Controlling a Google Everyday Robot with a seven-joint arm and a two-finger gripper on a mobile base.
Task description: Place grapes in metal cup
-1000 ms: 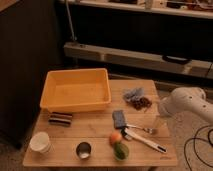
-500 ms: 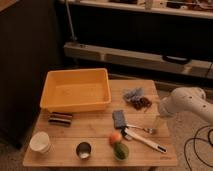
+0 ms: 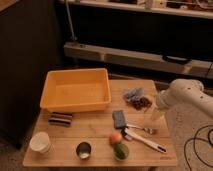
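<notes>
The grapes (image 3: 141,103), a dark reddish bunch, lie on the wooden table (image 3: 95,125) at the right rear, next to a crumpled blue-grey cloth (image 3: 133,93). The metal cup (image 3: 83,149) stands upright near the table's front edge, left of centre. My gripper (image 3: 155,116) hangs from the white arm (image 3: 185,95) at the table's right side, just right of and in front of the grapes, nothing seen in it.
A large yellow bin (image 3: 77,89) fills the rear left. A dark block (image 3: 60,119) and a white cup (image 3: 40,142) sit at front left. A blue sponge (image 3: 119,118), fork (image 3: 140,128), white-handled tool (image 3: 145,141), orange fruit (image 3: 115,137) and green fruit (image 3: 120,150) lie at front centre-right.
</notes>
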